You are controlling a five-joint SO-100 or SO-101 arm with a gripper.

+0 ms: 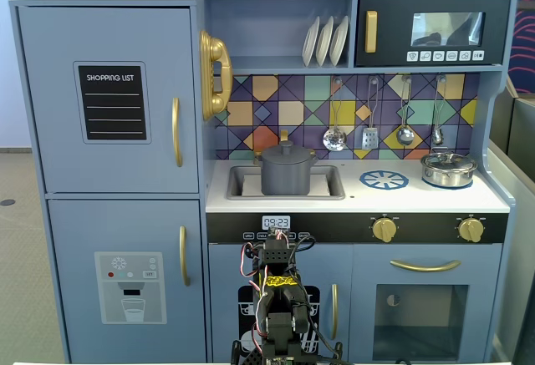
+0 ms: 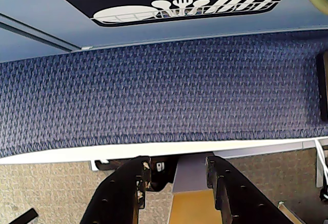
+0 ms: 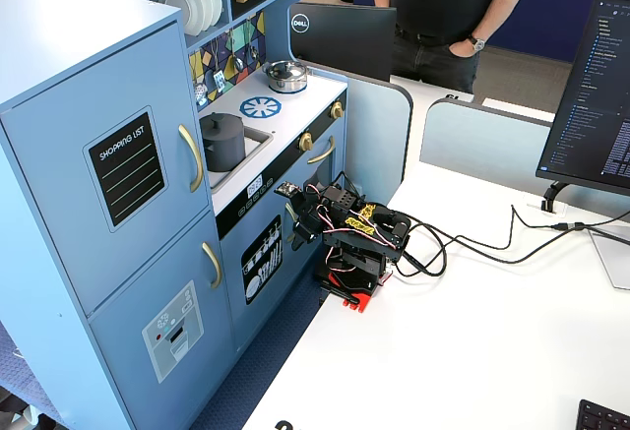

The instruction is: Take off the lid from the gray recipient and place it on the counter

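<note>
lid (image 1: 286, 149) sits closed on the gray recipient (image 1: 286, 177), which stands in the sink cut-out of the counter (image 1: 359, 195) — in a fixed view just left of the blue burner print (image 1: 384, 179), with a shiny steel pot (image 1: 448, 168) well apart on the right. nothing of the task is done yet: the arm (image 3: 349, 238) is folded low on the white table (image 3: 472, 351), below counter height and well away from the pot. the gripper (image 2: 177, 170) in the wrist view points down at blue carpet (image 2: 164, 90), its fingers (image 2: 125, 188) parted with a clear gap and nothing between them. this looks like the very start — the reach. the next move calls for lifting the arm up over the counter edge and bringing the open jaws down around the lid's small central knob, which is probably narrow enough to pinch, though it is too small here to be sure
</note>
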